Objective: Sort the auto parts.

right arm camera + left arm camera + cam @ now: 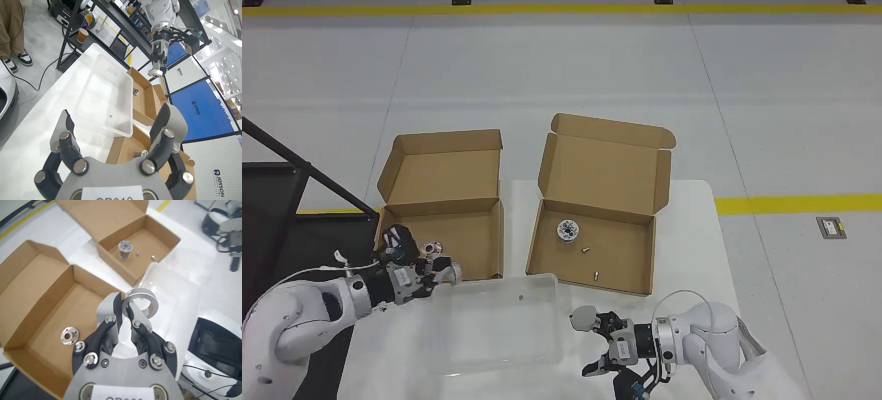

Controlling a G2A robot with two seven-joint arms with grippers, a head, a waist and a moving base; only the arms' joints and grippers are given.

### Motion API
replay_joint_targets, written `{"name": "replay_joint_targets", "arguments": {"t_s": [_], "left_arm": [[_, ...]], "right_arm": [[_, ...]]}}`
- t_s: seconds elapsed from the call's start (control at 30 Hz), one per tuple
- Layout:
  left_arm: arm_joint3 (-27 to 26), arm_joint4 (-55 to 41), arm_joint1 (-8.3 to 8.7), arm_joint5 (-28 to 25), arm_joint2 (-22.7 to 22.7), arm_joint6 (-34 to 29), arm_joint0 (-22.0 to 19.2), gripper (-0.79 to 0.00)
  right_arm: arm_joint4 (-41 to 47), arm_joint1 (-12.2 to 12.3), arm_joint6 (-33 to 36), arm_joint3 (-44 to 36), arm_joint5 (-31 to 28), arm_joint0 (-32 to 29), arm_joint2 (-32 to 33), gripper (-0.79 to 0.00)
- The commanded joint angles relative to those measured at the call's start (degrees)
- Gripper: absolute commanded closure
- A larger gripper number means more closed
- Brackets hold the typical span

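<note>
A white tabletop (pixel 687 250) carries two open cardboard boxes side by side, the left box (pixel 447 235) and the right box (pixel 612 250). A clear plastic bin (pixel 507 325) sits just in front of them. The right hand (pixel 116 113) hovers over the tabletop near the bin's end, fingers spread wide with nothing between them. The left hand (pixel 123 305) is raised by the left box's near corner, beside the bin, pinching the rim of a metal ring (pixel 140 292) (one finger inside, one outside). A toothed spool-like part (pixel 124 249) stands in the right box. A round flange (pixel 72 332) lies on the left box's floor. Two tiny metal bits (pixel 137 253) (pixel 153 257) lie near the spool.
</note>
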Motion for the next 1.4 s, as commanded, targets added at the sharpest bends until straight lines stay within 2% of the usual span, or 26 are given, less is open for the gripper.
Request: {"name": "replay_joint_targets", "arguments": {"t_s": [0.0, 0.13, 0.43, 0.63, 0.8, 0.83, 0.93, 0.97, 1.0, 1.1, 1.2, 1.3, 1.37], "left_arm": [[1.9, -0.3, -0.67, 4.3, 2.4, -2.3, -2.1, 0.0], [6.2, 1.1, -2.33, 11.4, 7.3, -5.3, -7.6, 0.0], [17.1, 4.1, -6.97, 19.7, 18.9, -11.0, -19.8, 0.0], [22.8, 8.9, -10.14, 24.9, 25.3, -13.5, -25.2, 0.0], [26.8, 10.5, -12.67, 26.8, 29.2, -15.1, -28.3, -0.018], [27.6, 10.8, -13.13, 26.9, 29.7, -15.2, -28.8, -0.083], [29.7, 11.1, -14.29, 26.7, 30.8, -14.8, -29.9, -0.403], [30.1, 11.1, -14.6, 26.7, 31.0, -14.6, -30.2, -0.646], [30.4, 10.7, -14.86, 26.4, 30.9, -14.2, -30.4, -0.785], [30.2, 10.0, -15.07, 25.5, 29.7, -12.5, -30.4, -0.785], [28.2, 9.7, -14.61, 24.7, 27.6, -11.0, -29.2, -0.785], [23.5, 9.4, -13.49, 23.7, 24.0, -9.3, -26.1, -0.785], [18.3, 8.3, -12.19, 21.8, 20.1, -7.6, -22.3, -0.785]], "right_arm": [[0.0, 0.0, 0.0, 0.0, 0.0, 0.0, 0.0, -0.785], [0.0, 0.0, 0.0, 0.0, 0.0, 0.0, 0.0, -0.785], [0.0, 0.0, 0.0, 0.0, 0.0, 0.0, 0.0, -0.785], [0.0, 0.0, 0.0, 0.0, 0.0, 0.0, 0.0, -0.785], [0.0, 0.0, 0.0, 0.0, 0.0, 0.0, 0.0, -0.785], [0.0, 0.0, 0.0, 0.0, 0.0, 0.0, 0.0, -0.785], [0.0, 0.0, 0.0, 0.0, 0.0, 0.0, 0.0, -0.785], [0.0, 0.0, 0.0, 0.0, 0.0, 0.0, 0.0, -0.785], [0.0, 0.0, 0.0, 0.0, 0.0, 0.0, 0.0, -0.785], [0.0, 0.0, 0.0, 0.0, 0.0, 0.0, 0.0, -0.785], [0.0, 0.0, 0.0, 0.0, 0.0, 0.0, 0.0, -0.785], [0.0, 0.0, 0.0, 0.0, 0.0, 0.0, 0.0, -0.785], [0.0, 0.0, 0.0, 0.0, 0.0, 0.0, 0.0, -0.785]]}}
